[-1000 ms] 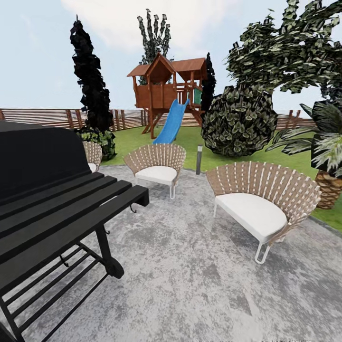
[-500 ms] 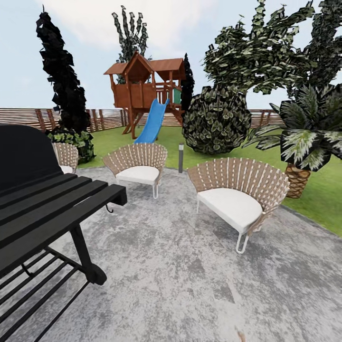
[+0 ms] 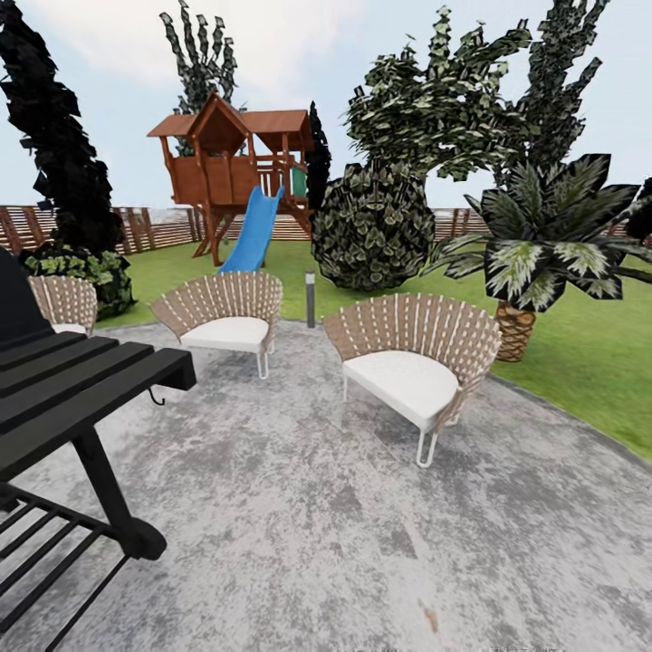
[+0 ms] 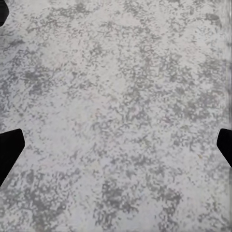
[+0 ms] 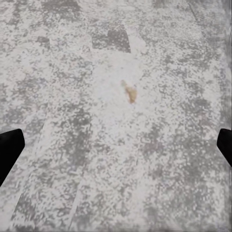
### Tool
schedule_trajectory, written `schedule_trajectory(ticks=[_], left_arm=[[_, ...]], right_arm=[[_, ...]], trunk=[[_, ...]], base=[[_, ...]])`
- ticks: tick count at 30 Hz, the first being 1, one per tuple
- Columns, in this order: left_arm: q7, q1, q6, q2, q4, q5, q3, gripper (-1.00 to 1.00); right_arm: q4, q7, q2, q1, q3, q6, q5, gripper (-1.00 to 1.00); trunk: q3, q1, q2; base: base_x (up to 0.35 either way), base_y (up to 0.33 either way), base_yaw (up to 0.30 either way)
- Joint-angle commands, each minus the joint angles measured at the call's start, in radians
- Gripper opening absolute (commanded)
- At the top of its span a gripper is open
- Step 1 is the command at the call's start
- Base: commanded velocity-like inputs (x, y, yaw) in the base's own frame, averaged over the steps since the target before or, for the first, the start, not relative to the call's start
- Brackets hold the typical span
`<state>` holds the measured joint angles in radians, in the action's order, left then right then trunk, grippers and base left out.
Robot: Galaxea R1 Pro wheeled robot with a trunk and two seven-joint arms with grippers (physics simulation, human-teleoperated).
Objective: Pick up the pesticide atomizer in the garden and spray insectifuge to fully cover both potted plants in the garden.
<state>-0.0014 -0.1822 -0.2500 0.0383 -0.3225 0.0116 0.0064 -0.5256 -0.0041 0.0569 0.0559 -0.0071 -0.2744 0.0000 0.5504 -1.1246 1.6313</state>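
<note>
Mottled grey patio point(image 3: 362, 543) underfoot; garden point(image 3: 580, 353) lawn lies beyond, ringed by slat fence point(image 3: 145, 231). Your left gripper point(image 4: 116, 145) and right gripper point(image 5: 116, 145) hang over paving, fingertips wide apart, empty. Wicker chairs point(image 3: 412, 362), black grill point(image 3: 72, 398), playhouse slide point(image 3: 254, 231) ahead.

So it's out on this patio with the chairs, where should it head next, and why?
Probably keep turning right and roll toward the lawn. Nothing in view yet looks like a sprayer or small potted plants, just wicker chairs, a black grill and a playhouse with a slide. Both wrist cameras face bare paving.
</note>
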Motion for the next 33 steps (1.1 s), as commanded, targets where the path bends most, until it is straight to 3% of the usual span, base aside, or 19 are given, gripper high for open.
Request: schedule_trajectory(ticks=[1,33], left_arm=[[0.0,0.0,-0.003,0.0,0.0,0.002,0.0,1.0],[0.0,0.0,-0.003,-0.001,0.0,0.001,0.0,1.0]], right_arm=[[0.001,0.0,0.0,0.001,-0.001,-0.003,0.0,1.0],[0.001,0.0,0.0,0.001,0.001,-0.003,0.0,1.0]], trunk=[[0.004,-0.004,0.008],[0.104,-0.127,0.232]], base=[[0.0,0.0,-0.268],[0.0,0.0,-0.268]])
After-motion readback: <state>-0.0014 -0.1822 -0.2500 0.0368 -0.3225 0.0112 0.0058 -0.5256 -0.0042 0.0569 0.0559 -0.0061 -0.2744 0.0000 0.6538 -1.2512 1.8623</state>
